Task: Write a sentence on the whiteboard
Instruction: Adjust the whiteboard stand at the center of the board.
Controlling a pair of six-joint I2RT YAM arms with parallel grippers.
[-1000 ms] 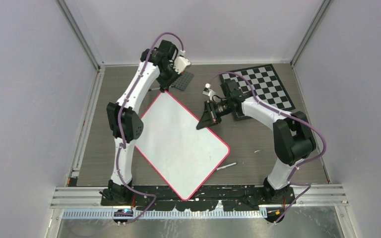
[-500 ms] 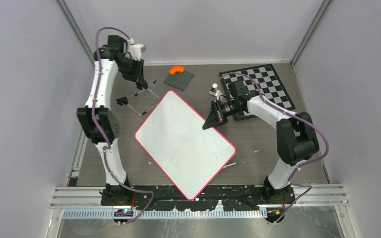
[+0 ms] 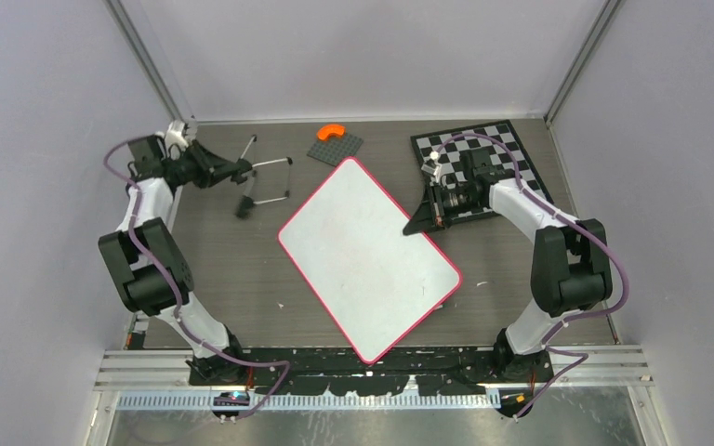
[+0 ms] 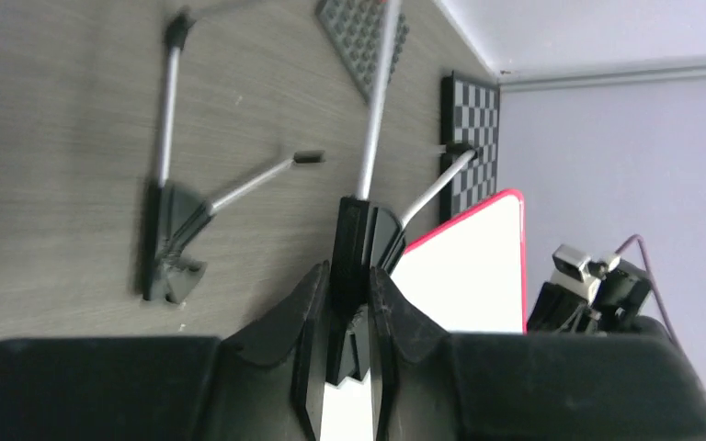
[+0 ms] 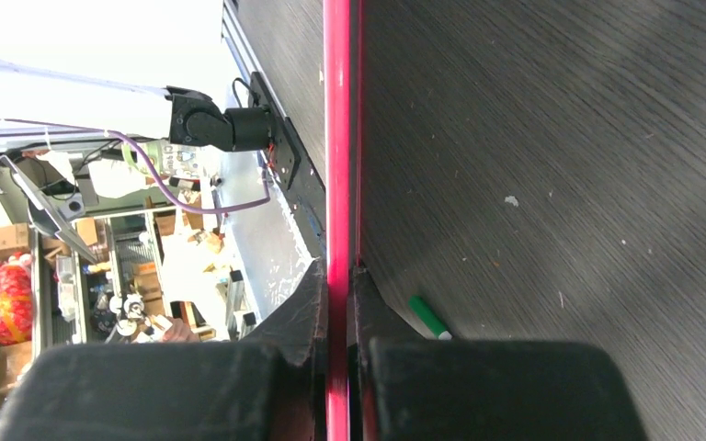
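Observation:
The whiteboard [image 3: 367, 251] lies tilted in mid-table, white with a red-pink rim, and no green lettering shows on it. My right gripper [image 3: 425, 216] is shut on its right rim, seen edge-on as a red strip [image 5: 337, 138] between the fingers [image 5: 308, 303] in the right wrist view. My left gripper [image 3: 232, 172] is at the far left, shut on the black block [image 4: 354, 234] of a metal wire stand [image 3: 270, 177]. The board's corner [image 4: 478, 266] shows behind it. A green marker [image 5: 427, 317] lies on the table under the board's raised edge.
A black-and-white chessboard [image 3: 493, 158] lies at the back right, beside my right arm. A grey studded plate [image 3: 337, 149] with an orange piece [image 3: 332, 132] sits at the back middle. Grey walls close in on both sides.
My left arm swung from the board's top corner to the far left and gripped the wire stand. My right gripper drew the whiteboard to the right and turned it.

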